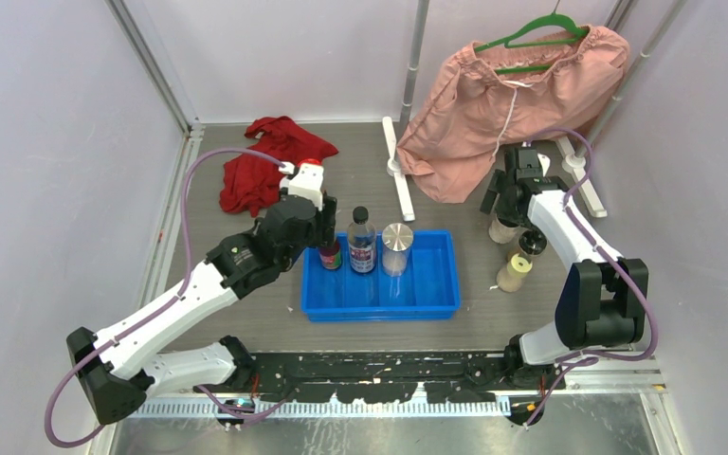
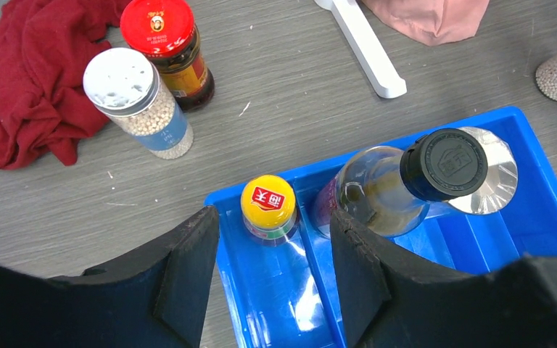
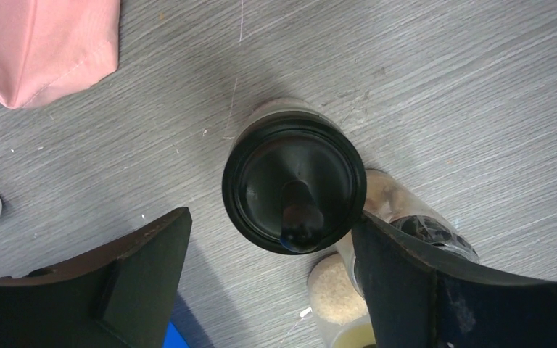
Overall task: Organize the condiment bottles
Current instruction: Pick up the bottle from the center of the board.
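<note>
Three bottles point(image 1: 362, 242) stand lined up in the blue tray point(image 1: 417, 294), left jaws apart above the yellow-capped one point(image 2: 268, 204), while right jaws hang apart around a black-lidded jar point(image 3: 294, 181) on the counter point(image 3: 442, 87), likely to collect it.

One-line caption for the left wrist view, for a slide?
Left gripper open over the yellow-capped bottle in the blue tray, black-capped bottle alongside; red-capped jar and white-capped jar outside.

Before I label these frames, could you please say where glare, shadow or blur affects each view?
Top external: evenly lit, sharp. Left wrist: glare on the silver cap and inside the blue tray. Right wrist: dim, the black-lidded jar ringed by soft shadow.
</note>
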